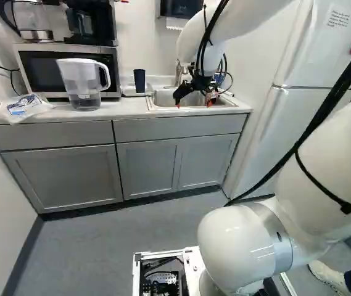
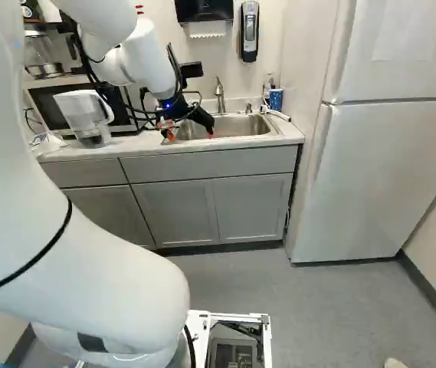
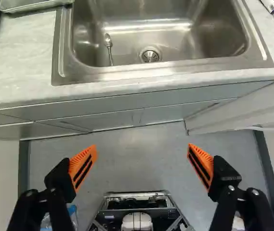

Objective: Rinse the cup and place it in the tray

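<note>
A dark blue cup [image 1: 139, 80] stands upright at the tray [image 1: 137, 92], left of the sink in the left base view. Part of the tray's rim [image 3: 35, 6] also shows in the wrist view, on the counter beside the sink. The gripper [image 1: 194, 103] hangs over the front of the sink [image 2: 240, 138], to the right of the cup. In the wrist view the gripper [image 3: 142, 148] is open, its orange pads wide apart with nothing between them. The cup is not visible there.
A spoon [image 3: 109, 48] lies in the sink, near the drain. The faucet [image 2: 220, 93] rises behind it. A pitcher [image 1: 82, 83] stands before the microwave [image 1: 39, 68], near a plastic bag [image 1: 22, 107]. A blue patterned container [image 2: 276, 100] stands behind the sink; the fridge [image 2: 386, 169] is to the right.
</note>
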Motion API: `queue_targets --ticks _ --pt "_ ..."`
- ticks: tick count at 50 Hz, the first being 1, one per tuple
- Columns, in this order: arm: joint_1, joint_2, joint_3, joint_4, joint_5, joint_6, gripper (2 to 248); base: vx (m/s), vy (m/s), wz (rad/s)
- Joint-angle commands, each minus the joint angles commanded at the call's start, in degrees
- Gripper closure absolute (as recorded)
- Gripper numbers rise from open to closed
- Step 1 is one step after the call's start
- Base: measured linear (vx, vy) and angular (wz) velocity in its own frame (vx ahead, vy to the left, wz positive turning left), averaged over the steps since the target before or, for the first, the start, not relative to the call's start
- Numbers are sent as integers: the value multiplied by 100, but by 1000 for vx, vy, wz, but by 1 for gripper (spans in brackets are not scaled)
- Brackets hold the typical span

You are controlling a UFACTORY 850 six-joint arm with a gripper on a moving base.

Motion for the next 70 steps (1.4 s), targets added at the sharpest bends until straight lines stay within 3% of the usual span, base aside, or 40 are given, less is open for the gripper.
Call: queue_targets --ticks 33,70 --pt "-45 87 611 127 1020 -138 3 0 0 0" --pt "-134 257 1800 375 3005 -406 3 0 0 0"
